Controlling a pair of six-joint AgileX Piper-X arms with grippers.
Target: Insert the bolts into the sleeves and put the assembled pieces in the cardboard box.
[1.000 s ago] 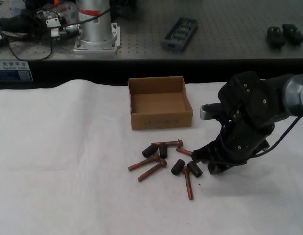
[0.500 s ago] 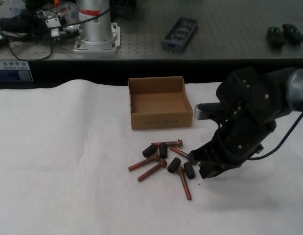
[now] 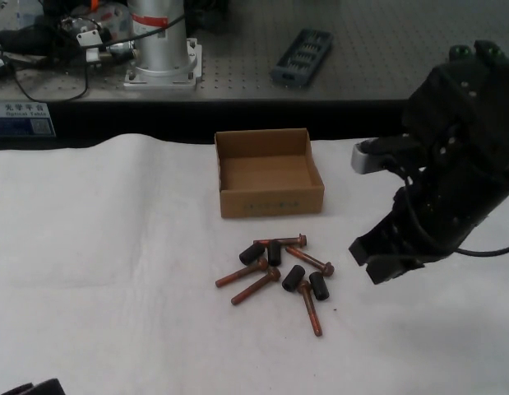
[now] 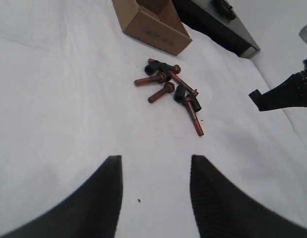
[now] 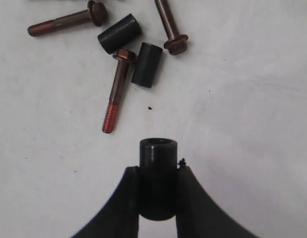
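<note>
Right fingers [image 5: 121, 213] clamp one sleeve [image 5: 158, 173], open end forward, probably so a bolt [image 5: 116, 91] can enter; my left fingers [image 4: 106, 198] stand apart and empty.

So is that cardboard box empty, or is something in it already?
Empty, it seems: the high view shows bare floor inside the cardboard box; bolts and sleeves lie outside on the cloth.

The bench is covered by a wrinkled white cloth [image 3: 90, 247]. Behind it, a grey perforated breadboard table [image 3: 361, 49] is seen, on which a metal column [image 3: 158, 33] is mounted on a base plate [image 3: 162, 76]. Tangled cables [image 3: 40, 49] and a dark ridged rack [image 3: 302, 56] are laid there. A blue label [image 3: 22, 119] is fixed to its front edge.
</note>
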